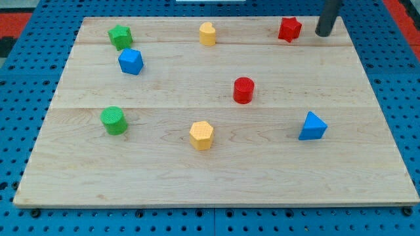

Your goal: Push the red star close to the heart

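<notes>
light: bright, even | shadows: faint, short beside blocks | focus: slightly soft | glare: none

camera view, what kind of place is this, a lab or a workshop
Probably a robotics lab bench. A pale wooden board lies on a blue perforated base, small coloured blocks such as the red star are scattered on it, and my tip stands just right of that star.

Pale wood-grain desk with faint plank seams, set on a blue pegboard dotted with dark holes. Red star; red cylinder. Yellow heart; yellow hexagonal block. Green star-like block; green cylinder. Blue block, shape unclear; blue triangle. Dark grey, nearly black rod, my tip.
</notes>
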